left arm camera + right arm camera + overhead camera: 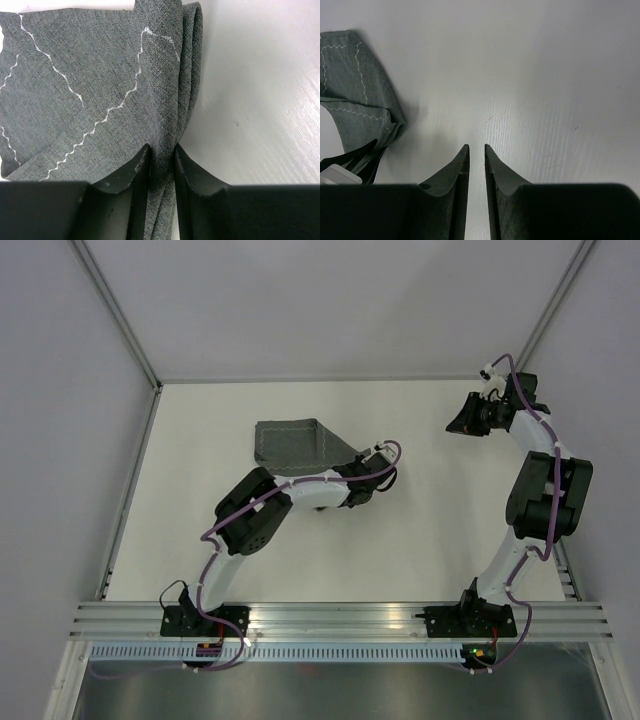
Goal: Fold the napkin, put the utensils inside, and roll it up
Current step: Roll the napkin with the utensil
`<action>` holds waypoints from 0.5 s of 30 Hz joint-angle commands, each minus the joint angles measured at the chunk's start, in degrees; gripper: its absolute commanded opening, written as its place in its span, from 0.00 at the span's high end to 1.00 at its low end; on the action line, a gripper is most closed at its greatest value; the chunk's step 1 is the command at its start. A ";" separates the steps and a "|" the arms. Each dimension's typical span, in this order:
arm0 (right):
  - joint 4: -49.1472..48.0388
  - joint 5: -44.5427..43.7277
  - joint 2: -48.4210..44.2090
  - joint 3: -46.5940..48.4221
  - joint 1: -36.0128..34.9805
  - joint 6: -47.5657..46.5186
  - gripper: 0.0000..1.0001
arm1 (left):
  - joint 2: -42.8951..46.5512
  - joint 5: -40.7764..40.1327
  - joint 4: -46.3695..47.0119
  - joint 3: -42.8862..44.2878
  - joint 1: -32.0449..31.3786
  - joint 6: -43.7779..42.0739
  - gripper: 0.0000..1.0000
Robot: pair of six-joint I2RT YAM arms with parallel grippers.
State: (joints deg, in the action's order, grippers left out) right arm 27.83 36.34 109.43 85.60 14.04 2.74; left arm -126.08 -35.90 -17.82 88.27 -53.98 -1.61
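Just one napkin [75,100] sits pinched in the left hand [162,152]; right hand [476,149] barely parted, empty.

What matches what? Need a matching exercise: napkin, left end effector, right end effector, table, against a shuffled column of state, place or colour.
Column 1:
1. napkin
2. left end effector
3. right end effector
4. table

Column 2:
A. white
B. clamped on a bunched fold of cloth
C. dark grey with light zigzag stitching
D. holding nothing, at the far right

Pairs: 1-C, 2-B, 3-D, 4-A
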 commanded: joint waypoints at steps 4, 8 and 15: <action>-0.59 1.90 -3.08 -0.26 0.11 -0.63 0.77 | -0.75 6.72 -2.30 -1.70 1.94 -0.68 0.75; -0.41 2.07 -3.60 -0.61 0.11 -1.25 0.77 | -0.57 8.47 -2.83 -1.70 2.65 -0.68 0.88; -0.06 2.42 -4.66 -1.58 0.11 -2.22 0.78 | 0.57 14.35 -3.71 -1.87 3.70 -1.38 0.98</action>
State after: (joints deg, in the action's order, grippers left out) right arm 27.92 37.23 108.18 84.29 14.04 1.45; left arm -125.38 -29.85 -17.78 88.20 -51.27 -2.11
